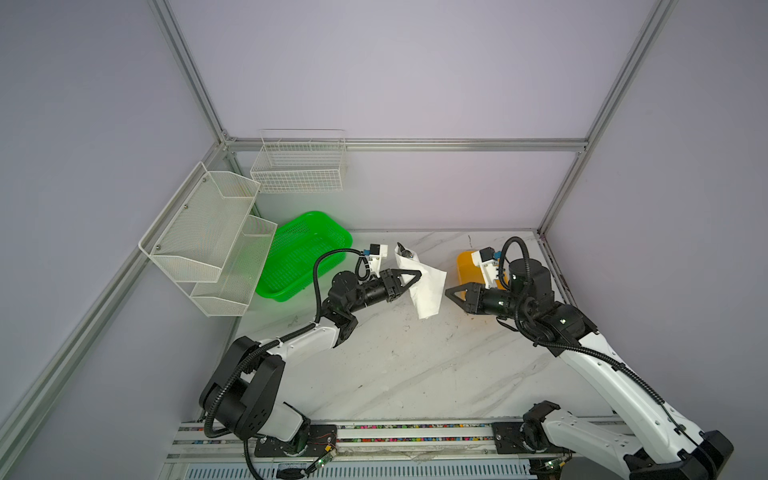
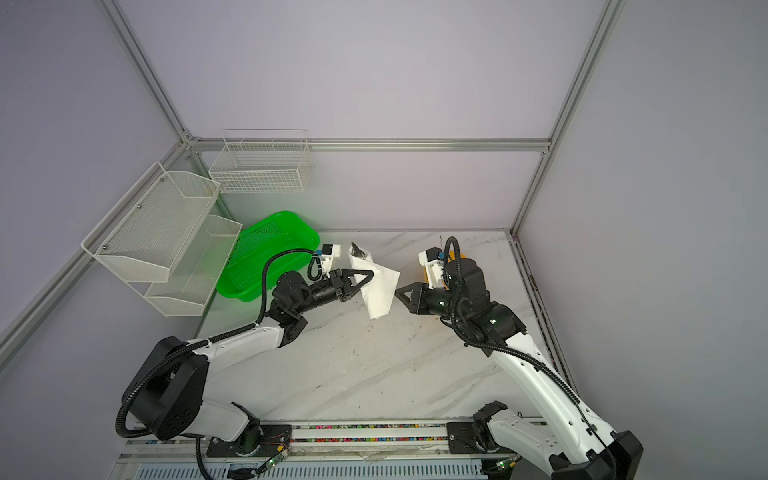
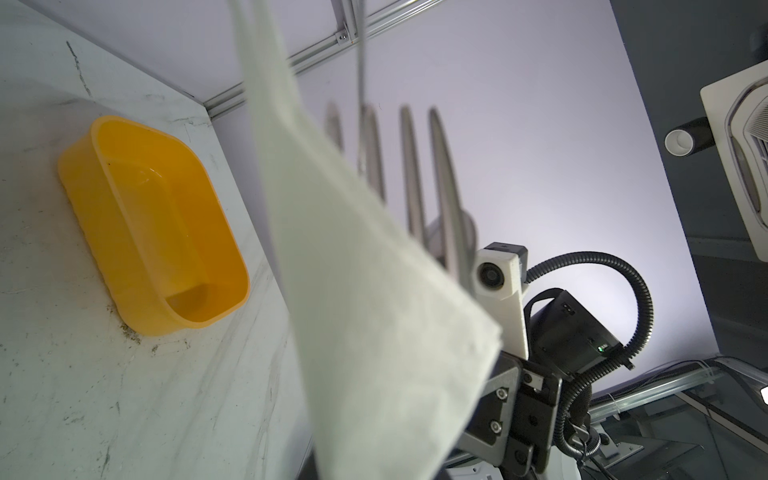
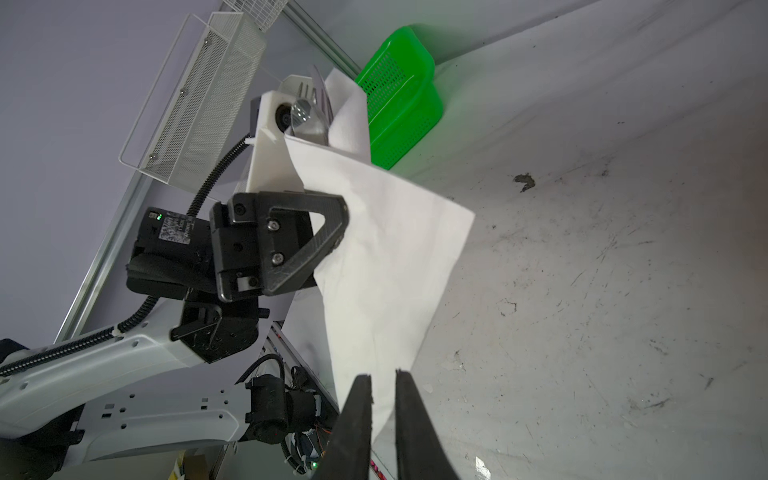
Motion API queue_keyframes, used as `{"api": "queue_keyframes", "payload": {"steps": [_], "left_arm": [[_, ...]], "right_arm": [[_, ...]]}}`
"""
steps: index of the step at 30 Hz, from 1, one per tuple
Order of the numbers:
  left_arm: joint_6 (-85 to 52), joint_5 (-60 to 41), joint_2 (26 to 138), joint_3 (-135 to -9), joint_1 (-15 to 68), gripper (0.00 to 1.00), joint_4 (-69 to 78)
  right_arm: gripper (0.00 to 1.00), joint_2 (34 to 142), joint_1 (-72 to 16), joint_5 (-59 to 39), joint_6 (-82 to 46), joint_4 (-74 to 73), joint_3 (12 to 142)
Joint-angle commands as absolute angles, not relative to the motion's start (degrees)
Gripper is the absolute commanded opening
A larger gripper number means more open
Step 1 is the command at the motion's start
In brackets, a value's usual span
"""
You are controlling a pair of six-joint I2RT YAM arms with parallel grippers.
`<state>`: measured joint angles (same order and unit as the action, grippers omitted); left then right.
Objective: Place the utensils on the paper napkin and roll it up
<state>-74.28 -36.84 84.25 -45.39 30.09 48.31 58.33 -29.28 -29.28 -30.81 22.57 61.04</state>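
Paper alone binds this bundle: nearest, the napkin's loose corner hangs beside the right gripper, its jaws narrowly apart and empty; the left gripper pinches the napkin in mid-air beside the green basket, and the utensils poking out its far end could slide out if the wrap sags.

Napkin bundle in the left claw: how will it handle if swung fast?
Likely floppy: the paper napkin drapes loosely from the left claw, so its free corner may flap or unwrap. Probably end-heavy and slippery: the shiny utensils poke out of one open end and could slide out if tilted.
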Motion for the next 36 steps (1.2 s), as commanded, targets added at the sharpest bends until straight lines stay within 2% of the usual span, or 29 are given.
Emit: {"api": "queue_keyframes", "payload": {"steps": [1,4,9,12,23,32,36], "left_arm": [[-73.30,-36.83,81.65,-47.90,30.01,0.16,51.24],[-73.35,-36.89,81.49,-48.04,30.06,0.16,51.15],[-73.27,-37.09,81.56,-48.40,30.11,0.16,50.81],[-73.27,-37.07,81.51,-48.32,30.08,0.16,50.49],[-73.65,-37.77,79.19,-48.52,30.14,0.16,50.54],[-73.38,-37.79,78.75,-47.98,30.15,0.16,50.12],[-73.22,-37.88,78.75,-48.03,30.14,0.16,50.01]], "right_arm": [[0.19,59.40,-29.54,-29.53,-30.65,22.17,64.04],[0.22,62.97,-29.56,-33.57,-30.56,20.49,66.95],[0.32,67.22,-29.72,-33.73,-29.08,18.63,67.94],[0.34,68.92,-29.97,-35.14,-29.01,17.06,67.50],[0.40,72.13,-30.85,-37.99,-27.07,16.15,65.95],[0.40,71.77,-31.18,-46.13,-29.14,8.29,63.76],[0.42,71.25,-31.20,-43.87,-28.30,10.26,63.67]]}}
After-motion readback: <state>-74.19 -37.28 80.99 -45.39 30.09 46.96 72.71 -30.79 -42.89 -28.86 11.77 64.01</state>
